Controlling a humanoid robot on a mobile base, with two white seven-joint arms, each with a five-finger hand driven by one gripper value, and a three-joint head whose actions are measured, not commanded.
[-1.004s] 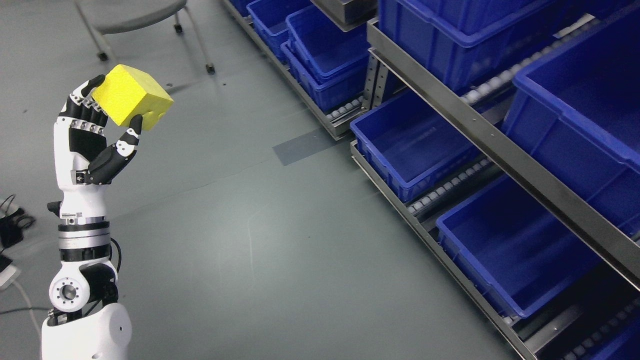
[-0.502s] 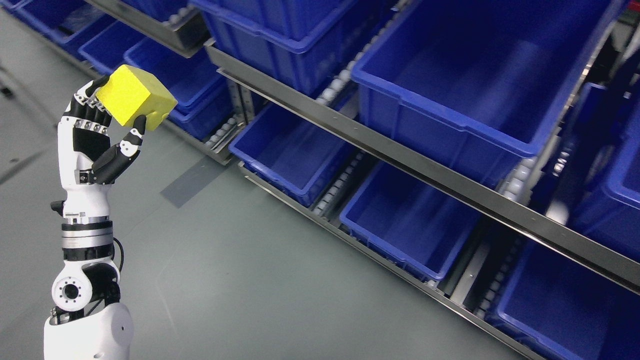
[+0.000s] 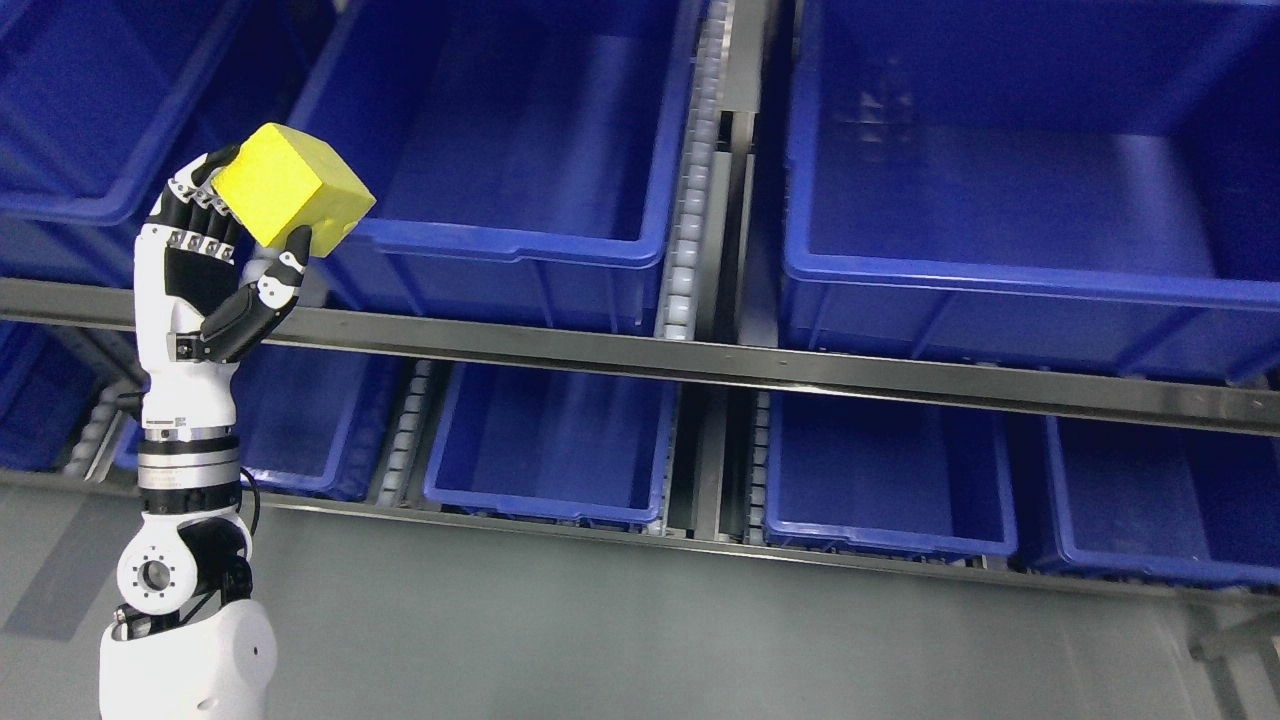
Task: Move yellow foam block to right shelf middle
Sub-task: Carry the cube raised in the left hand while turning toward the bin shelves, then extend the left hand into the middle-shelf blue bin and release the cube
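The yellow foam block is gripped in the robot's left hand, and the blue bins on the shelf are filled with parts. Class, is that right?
Not quite. The head view shows the yellow foam block gripped in the left hand, but the blue bins on the shelf are empty.

You see a plain bright yellow foam block (image 3: pixel 291 197) against a white robot hand (image 3: pixel 205 285) with black palm and finger segments. The bins (image 3: pixel 520 150) are solid deep blue, the shelf (image 3: pixel 700 362) rail dull grey metal, the floor (image 3: pixel 640 630) grey-green.
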